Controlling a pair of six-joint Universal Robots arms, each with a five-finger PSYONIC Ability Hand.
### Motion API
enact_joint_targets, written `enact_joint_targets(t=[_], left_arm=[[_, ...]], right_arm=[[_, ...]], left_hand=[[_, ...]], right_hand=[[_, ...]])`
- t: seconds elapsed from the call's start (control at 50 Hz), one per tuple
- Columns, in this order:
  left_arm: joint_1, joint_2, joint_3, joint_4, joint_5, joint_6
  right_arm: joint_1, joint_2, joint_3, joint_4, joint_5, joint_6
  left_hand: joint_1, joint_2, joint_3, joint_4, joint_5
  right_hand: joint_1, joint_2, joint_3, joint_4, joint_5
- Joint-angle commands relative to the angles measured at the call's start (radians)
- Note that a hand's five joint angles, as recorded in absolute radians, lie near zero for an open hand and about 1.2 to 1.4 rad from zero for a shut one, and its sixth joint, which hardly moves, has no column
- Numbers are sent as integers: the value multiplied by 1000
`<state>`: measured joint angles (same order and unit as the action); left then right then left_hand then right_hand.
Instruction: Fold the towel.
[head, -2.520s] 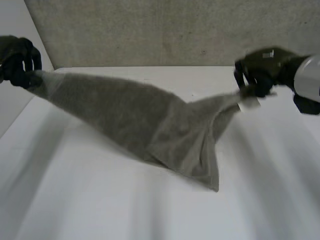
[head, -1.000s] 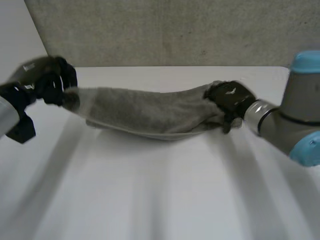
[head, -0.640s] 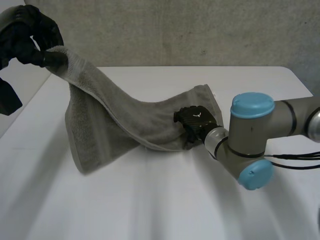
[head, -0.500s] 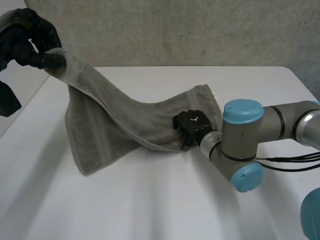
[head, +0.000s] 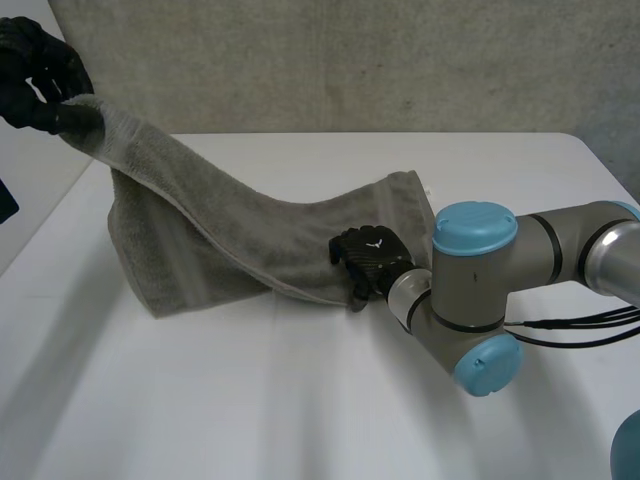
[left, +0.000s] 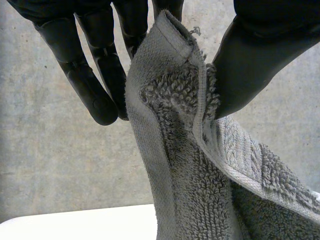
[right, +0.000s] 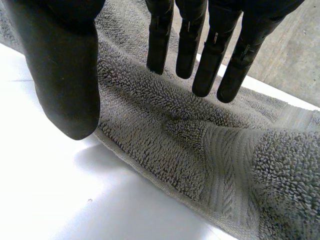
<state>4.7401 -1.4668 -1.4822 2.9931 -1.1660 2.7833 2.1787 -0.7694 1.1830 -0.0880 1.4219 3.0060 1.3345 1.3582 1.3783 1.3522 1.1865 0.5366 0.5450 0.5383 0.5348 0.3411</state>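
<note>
your left hand (head: 36, 76), partly cut off at the view's edge, pinches a towel (head: 230, 235) corner up high, the rest draping onto the table (head: 300, 400), while your right hand (head: 368, 262) sits released, fingers straight, at its near edge, contact unclear.

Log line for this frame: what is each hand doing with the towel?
task: fold towel | left hand: pinching towel's raised end | right hand: open, over towel's near edge on table | fold: unfinished
</note>
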Motion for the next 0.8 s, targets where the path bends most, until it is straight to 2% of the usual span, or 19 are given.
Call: enact_joint_targets(t=[0.02, 0.22, 0.62, 0.72, 0.76, 0.78, 0.8], left_arm=[[14, -1, 0, -2, -1, -2], [11, 3, 5, 0, -1, -2], [8, 11, 11, -5, -1, -21], [6, 17, 11, -5, -1, -28], [6, 25, 11, -5, -1, -30], [6, 25, 11, -5, -1, -30], [8, 28, 11, -5, -1, -30]], right_arm=[[1, -14, 15, 1, -3, 1], [69, -2, 15, -9, -5, 34], [81, 114, -89, -47, 29, 34], [82, 130, -115, -49, 43, 33], [85, 134, -125, -61, 41, 30], [85, 134, -125, -61, 41, 30], [85, 134, -131, -67, 41, 30]], left_hand=[[62, 38, 18, 44, 35], [62, 38, 18, 44, 35], [62, 38, 18, 44, 35], [62, 38, 18, 44, 35], [62, 38, 18, 44, 35], [62, 38, 18, 44, 35], [62, 38, 18, 44, 35]], right_hand=[[-29, -37, -31, -27, -8], [-26, -34, -28, -24, -5], [1, -8, -1, 2, 21], [188, 180, 187, 190, 209], [533, 524, 531, 535, 554], [535, 526, 533, 537, 556], [788, 779, 786, 790, 809]])
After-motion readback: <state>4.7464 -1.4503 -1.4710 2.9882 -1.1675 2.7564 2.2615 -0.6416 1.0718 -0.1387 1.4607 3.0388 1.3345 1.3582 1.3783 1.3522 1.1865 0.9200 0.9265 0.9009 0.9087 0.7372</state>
